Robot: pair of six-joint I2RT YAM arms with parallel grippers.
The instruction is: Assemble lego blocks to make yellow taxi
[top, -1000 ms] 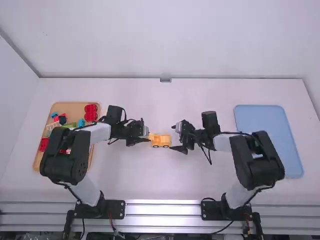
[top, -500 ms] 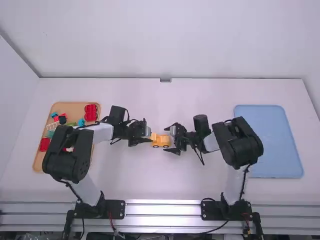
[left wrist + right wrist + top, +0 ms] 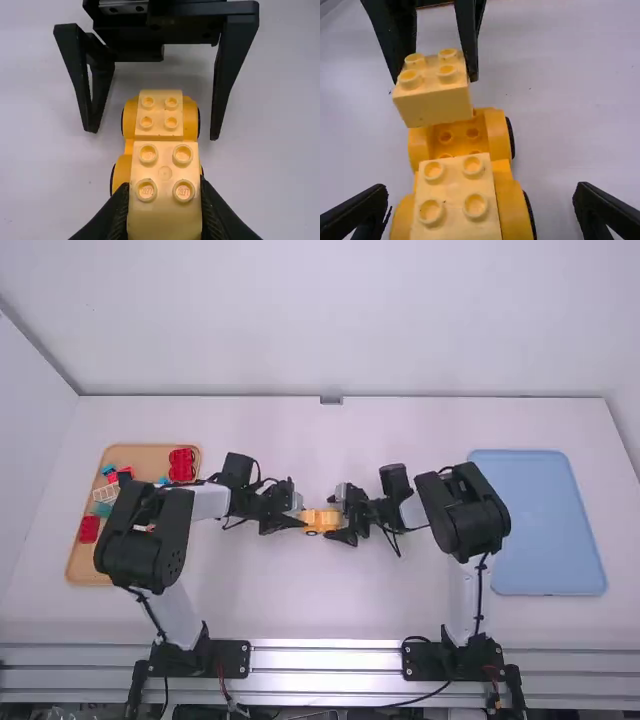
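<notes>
Left fingers point(image 3: 469, 40) pinch a 4-stud yellow brick point(image 3: 437, 105), likely for the chassis point(image 3: 498, 135). Right fingers point(image 3: 359, 211) spread, probably to brace.

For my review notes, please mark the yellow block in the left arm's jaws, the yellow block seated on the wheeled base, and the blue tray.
Held yellow block point(image 3: 437, 106): right wrist view, on its side face.
Seated yellow block point(image 3: 453, 189): right wrist view, top, between the studs.
Blue tray point(image 3: 552, 525): high view, bare floor.
</notes>
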